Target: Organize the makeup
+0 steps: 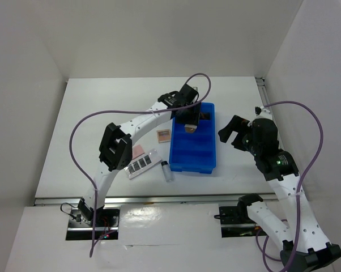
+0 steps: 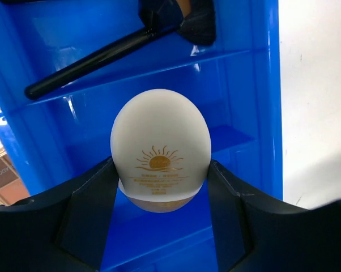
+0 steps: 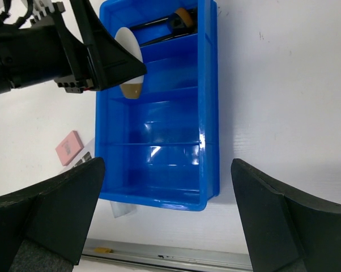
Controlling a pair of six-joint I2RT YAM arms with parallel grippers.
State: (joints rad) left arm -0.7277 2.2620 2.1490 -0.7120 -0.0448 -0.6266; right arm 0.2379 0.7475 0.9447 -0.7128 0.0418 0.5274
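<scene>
My left gripper (image 2: 160,190) is shut on the white-tan oval (image 2: 160,148) and holds it over the second compartment of the blue divided tray (image 1: 207,161); it also shows in the top view (image 1: 190,127) and the right wrist view (image 3: 131,62). Black slim tools (image 2: 111,52) lie in the tray's far compartment. A brown square compact (image 1: 163,136), a pink compact (image 1: 139,152), the white strip palette (image 1: 143,165) and a small white tube (image 1: 167,170) lie on the table left of the tray. My right gripper (image 3: 165,218) (image 1: 234,133) is open and empty, right of the tray.
White walls enclose the table on the left, back and right. A metal rail (image 1: 159,199) runs along the near edge. Bare table (image 1: 238,107) lies right of the tray and behind it.
</scene>
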